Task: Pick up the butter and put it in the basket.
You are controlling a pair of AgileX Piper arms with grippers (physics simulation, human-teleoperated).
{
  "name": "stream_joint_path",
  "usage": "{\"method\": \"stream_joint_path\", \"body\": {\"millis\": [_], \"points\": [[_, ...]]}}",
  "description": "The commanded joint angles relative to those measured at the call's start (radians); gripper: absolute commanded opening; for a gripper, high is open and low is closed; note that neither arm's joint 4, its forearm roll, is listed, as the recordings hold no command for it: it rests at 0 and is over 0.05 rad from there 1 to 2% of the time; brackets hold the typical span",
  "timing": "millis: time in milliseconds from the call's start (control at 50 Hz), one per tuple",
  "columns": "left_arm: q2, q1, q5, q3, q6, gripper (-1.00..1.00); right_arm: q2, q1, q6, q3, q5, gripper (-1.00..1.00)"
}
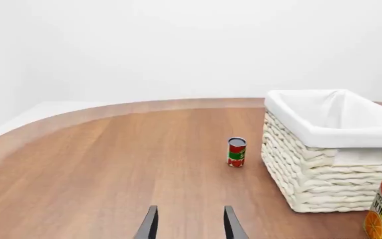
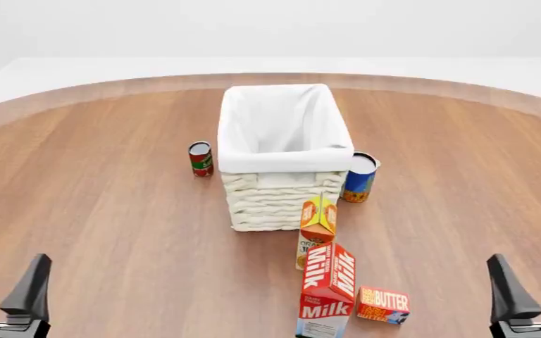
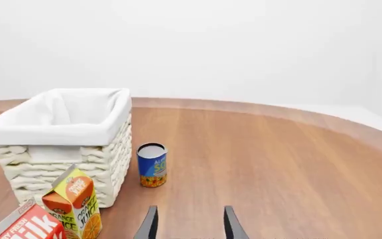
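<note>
Down at the table's near edge, both grippers wait with fingers spread and nothing held: left gripper (image 2: 3, 285) at the near-left corner, right gripper (image 2: 531, 282) at the near-right. Butter (image 2: 384, 305) lies flat near that edge, right of centre, its long axis running roughly across the table, clearly nearer the right arm. Touching or just beside its left end stands the milk carton (image 2: 327, 290), with the juice carton (image 2: 317, 224) behind that, tight against the basket (image 2: 279, 160). A blue can (image 2: 359, 177) flanks the basket's right, a red can (image 2: 200, 158) its left. From the right, I judge the approach unobstructed.
</note>
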Motion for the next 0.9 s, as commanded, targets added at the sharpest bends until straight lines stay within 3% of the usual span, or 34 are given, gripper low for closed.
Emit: {"method": "stream_joint_path", "body": {"millis": [20, 240, 340, 380, 400, 420, 440, 480, 560, 700, 840, 900], "points": [[0.004, -0.010, -0.001, -0.002, 0.000, 1.00, 0.006, -0.009, 0.002, 0.003, -0.001, 1.00], [0.004, -0.010, -0.001, -0.002, 0.000, 1.00, 0.001, -0.025, 0.004, 0.004, -0.003, 1.00], [0.004, -0.010, -0.001, -0.002, 0.000, 1.00, 0.007, -0.048, 0.074, 0.003, -0.014, 1.00], [0.004, -0.010, -0.001, -0.002, 0.000, 1.00, -0.001, -0.040, 0.085, 0.000, -0.041, 1.00], [0.004, -0.010, -0.001, -0.002, 0.000, 1.00, -0.001, -0.067, 0.127, -0.004, -0.082, 1.00], [0.004, -0.010, -0.001, -0.002, 0.000, 1.00, -0.002, -0.096, 0.104, -0.008, -0.137, 1.00], [0.004, -0.010, -0.001, -0.002, 0.000, 1.00, -0.001, -0.064, 0.075, -0.017, -0.078, 1.00], [0.004, -0.010, -0.001, -0.002, 0.000, 1.00, 0.000, -0.057, 0.110, -0.039, -0.018, 1.00], [0.004, -0.010, -0.001, -0.002, 0.000, 1.00, 0.065, -0.049, 0.125, -0.055, -0.019, 1.00], [0.004, -0.010, -0.001, -0.002, 0.000, 1.00, 0.053, 0.056, 0.027, -0.111, 0.055, 1.00], [0.004, -0.010, -0.001, -0.002, 0.000, 1.00, 0.123, 0.110, -0.010, -0.197, 0.084, 1.00], [0.004, -0.010, -0.001, -0.002, 0.000, 1.00, 0.138, 0.159, -0.054, -0.231, 0.123, 1.00]]}}
